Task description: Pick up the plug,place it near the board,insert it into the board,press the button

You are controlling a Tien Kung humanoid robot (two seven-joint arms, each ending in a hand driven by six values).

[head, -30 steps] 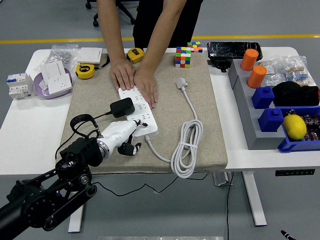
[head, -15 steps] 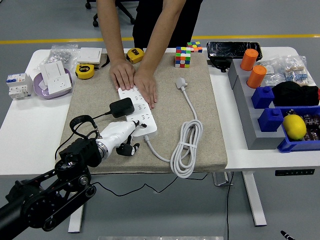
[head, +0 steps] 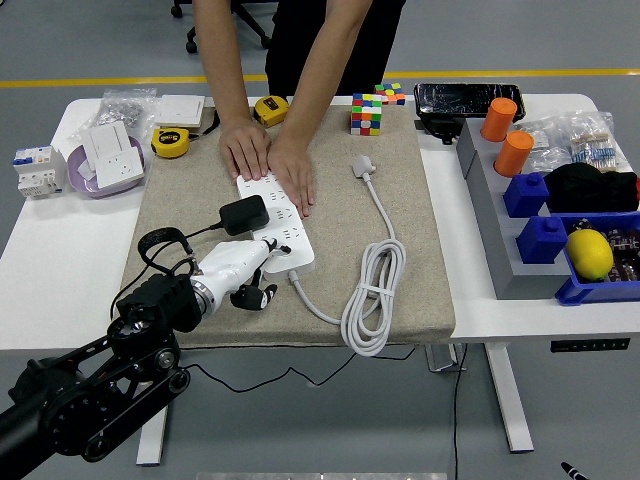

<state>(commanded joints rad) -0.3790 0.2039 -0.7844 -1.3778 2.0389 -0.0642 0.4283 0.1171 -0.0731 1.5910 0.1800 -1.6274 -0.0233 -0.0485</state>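
Note:
The white power board [head: 282, 222] lies on a beige mat [head: 410, 230]. A person at the far side presses both hands [head: 270, 160] flat on its far end. A black plug [head: 243, 214] sits in the board's middle sockets, and its black cord loops off to the left. My left hand [head: 245, 270] is at the board's near end. Its index finger reaches onto the board's near corner while the other fingers [head: 255, 297] are curled under, holding nothing. The board's own white cable [head: 372, 295] lies coiled on the mat and ends in a white plug [head: 362, 165].
A Rubik's cube [head: 367, 113] stands at the mat's far edge. Two yellow tape measures [head: 170, 142] and a purple bowl [head: 85, 178] holding a white socket lie at the left. On the right, a grey block [head: 492, 215] holds orange cylinders [head: 514, 152] and blue blocks, and a blue bin beside it holds a lemon [head: 589, 253].
My left hand has drawn slightly back to the left along the board's near end. The person's hands and the black plug have not moved.

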